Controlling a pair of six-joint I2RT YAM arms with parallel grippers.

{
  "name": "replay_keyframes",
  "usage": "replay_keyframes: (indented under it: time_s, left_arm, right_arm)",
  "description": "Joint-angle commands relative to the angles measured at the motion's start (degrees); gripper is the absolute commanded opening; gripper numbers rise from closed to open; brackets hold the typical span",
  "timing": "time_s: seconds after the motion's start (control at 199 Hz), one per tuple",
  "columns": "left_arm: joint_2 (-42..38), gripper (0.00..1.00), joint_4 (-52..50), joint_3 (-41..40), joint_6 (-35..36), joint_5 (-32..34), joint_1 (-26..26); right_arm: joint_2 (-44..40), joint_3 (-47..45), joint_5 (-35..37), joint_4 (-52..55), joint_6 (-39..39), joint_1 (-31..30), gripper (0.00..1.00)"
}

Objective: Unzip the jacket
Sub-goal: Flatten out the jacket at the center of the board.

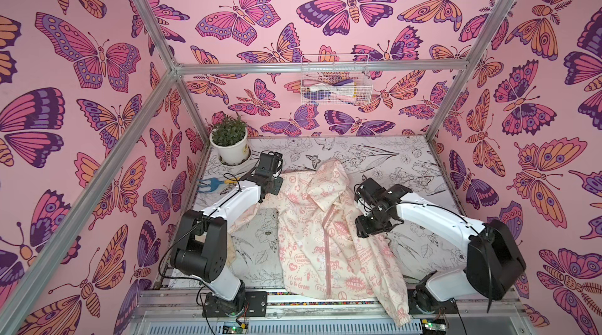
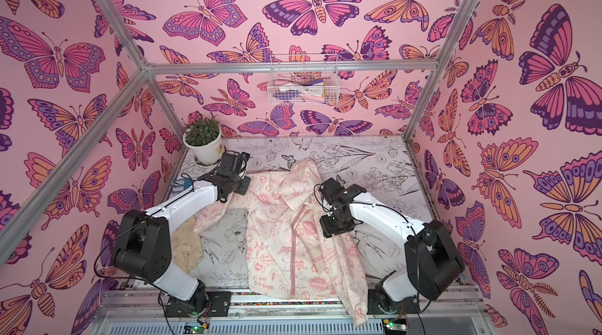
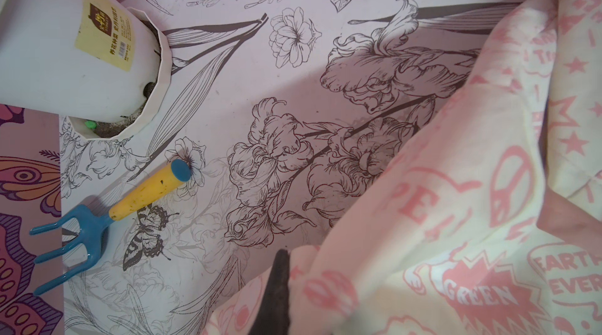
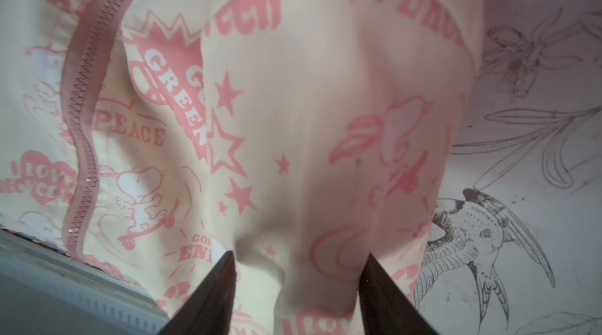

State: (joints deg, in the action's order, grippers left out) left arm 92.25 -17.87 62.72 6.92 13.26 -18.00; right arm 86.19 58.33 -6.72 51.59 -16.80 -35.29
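**Item:** the jacket (image 1: 319, 235), small, hooded.

**Location:** lies front up at the centre of the worktop (image 1: 407, 160). The hood is far, the hem is at the near edge, and the right sleeve trails over that edge.

**Appearance:** cream cloth printed with pink slogans, stars and cartoon badges. The pink zipper (image 1: 329, 252) is closed down most of the front.

**Handling (judged):** light, thin and limp. It will bunch and drag rather than resist, so one side needs anchoring while the puller is drawn toward the hem.

**Hold:** the zipper puller, presumably near the collar; it is too small to make out.

**Left pincer** (image 3: 283, 271)**:** pressed together, apparently pinching cloth at the far-left shoulder.

**Right pincer** (image 4: 301, 258)**:** spread, straddling a ridge of the right front panel, beside the zipper.
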Motion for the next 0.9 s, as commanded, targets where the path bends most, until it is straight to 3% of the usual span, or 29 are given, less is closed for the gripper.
replay_keyframes:
  time_s: [0.0, 0.085, 0.171, 0.326, 0.492, 0.622, 0.723, 0.828, 0.898]
  left_arm:
    - [-1.4, 0.0, 1.3, -1.4, -1.0, -0.6, 0.5]
    - [-1.6, 0.0, 1.3, -1.6, -0.9, -0.2, 0.5]
    - [-2.1, 0.0, 1.3, -1.6, -0.9, 1.7, 0.6]
    - [-3.7, 0.0, 1.9, -2.2, -1.9, 4.3, 1.2]
    - [-4.5, 0.0, 2.5, -3.3, -4.7, 5.5, 2.7]
    - [-3.5, 0.0, 3.0, -3.7, -7.6, 4.2, 4.0]
    - [-2.0, 0.0, 3.1, -3.7, -9.0, 3.0, 4.1]
    - [-0.7, 0.0, 3.2, -3.6, -9.5, 2.5, 4.1]
    - [-0.2, 0.0, 3.3, -3.5, -9.2, 2.9, 4.1]
  right_arm:
    - [2.8, 1.3, 4.2, 0.1, -0.3, -0.7, 0.41]
    - [2.6, 2.5, 8.4, 1.5, -0.6, -0.8, 0.15]
    - [0.8, 4.8, 15.5, 4.1, -1.3, -0.7, 0.0]
    - [-3.0, 7.5, 25.3, 6.2, 0.0, 4.4, 0.0]
    - [-5.8, 5.4, 23.0, 1.1, 2.1, 19.1, 0.0]
    - [-4.2, 1.8, 20.2, -9.5, 1.1, 30.6, 0.0]
    - [2.1, 2.7, 20.4, -13.7, 1.6, 36.1, 0.11]
    - [10.1, 8.1, 21.4, -10.6, 2.4, 38.3, 0.45]
    - [11.7, 10.5, 22.5, -8.2, 3.0, 38.3, 0.55]
